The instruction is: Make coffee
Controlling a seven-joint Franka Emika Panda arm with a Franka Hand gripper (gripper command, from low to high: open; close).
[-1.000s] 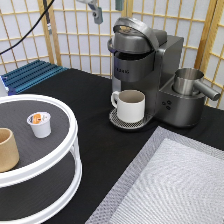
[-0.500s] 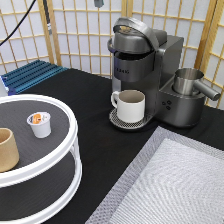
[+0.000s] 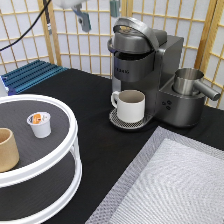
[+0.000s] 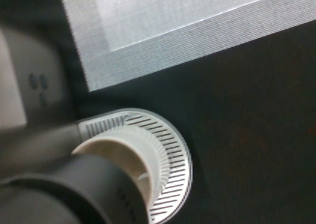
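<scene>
The coffee pod (image 3: 39,123), a small white cup with an orange-and-dark foil top, stands on the upper tier of a white round rack (image 3: 70,125) at the exterior view's left. The grey coffee machine (image 3: 150,65) stands at the top middle with its lid tilted up. A white handled mug (image 3: 131,105) sits on the machine's drip tray. My gripper (image 3: 98,12) hangs high at the exterior view's top, above and left of the machine, open and empty, far from the pod. The wrist view shows the mug's rim (image 4: 114,150) and the slotted drip tray (image 4: 174,165) from above.
A tan handleless cup (image 3: 6,150) stands on the rack's upper tier, left of the pod. A steel pitcher (image 3: 191,82) sits on the machine's right side. A grey woven mat (image 3: 175,185) covers the bottom right and also shows in the wrist view (image 4: 162,35). A blue slatted rack (image 3: 30,75) lies at the back left.
My gripper has come a little lower and to the left at the exterior view's top edge. The pod, mug and cups have not moved.
</scene>
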